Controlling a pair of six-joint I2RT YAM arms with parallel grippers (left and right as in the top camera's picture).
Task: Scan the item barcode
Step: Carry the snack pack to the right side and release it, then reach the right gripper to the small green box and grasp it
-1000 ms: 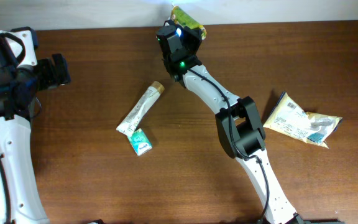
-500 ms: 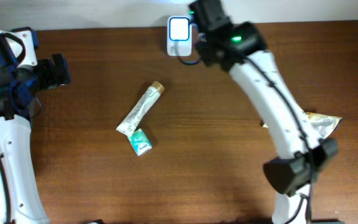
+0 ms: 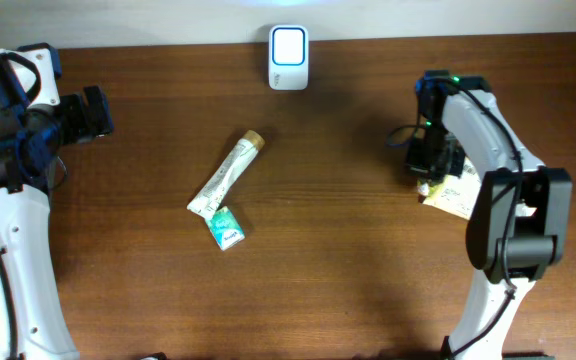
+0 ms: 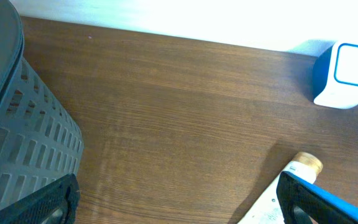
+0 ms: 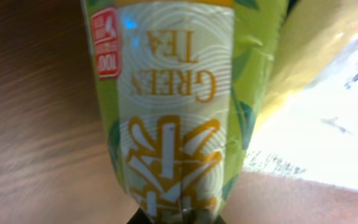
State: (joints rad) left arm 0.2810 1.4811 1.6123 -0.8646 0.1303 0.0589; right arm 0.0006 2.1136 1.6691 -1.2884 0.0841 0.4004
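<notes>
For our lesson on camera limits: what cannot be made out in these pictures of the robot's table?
Green tea packet barcode: right wrist view, blurred, only the front shows.
Pale packet: overhead, mostly covered by the right arm.
Toothpaste tube: left wrist view, cut off by the bottom edge.
Basket: left wrist view, cut off by the left edge.

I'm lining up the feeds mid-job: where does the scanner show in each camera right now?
Overhead: the scanner is at top centre, by the table's far edge.
Left wrist: the scanner is at the right edge, upper half.
Right wrist: not in it; the green tea packet fills the view.
Shared landmark: the tan tube cap, below-left of the scanner in both the overhead and left wrist views.
</notes>
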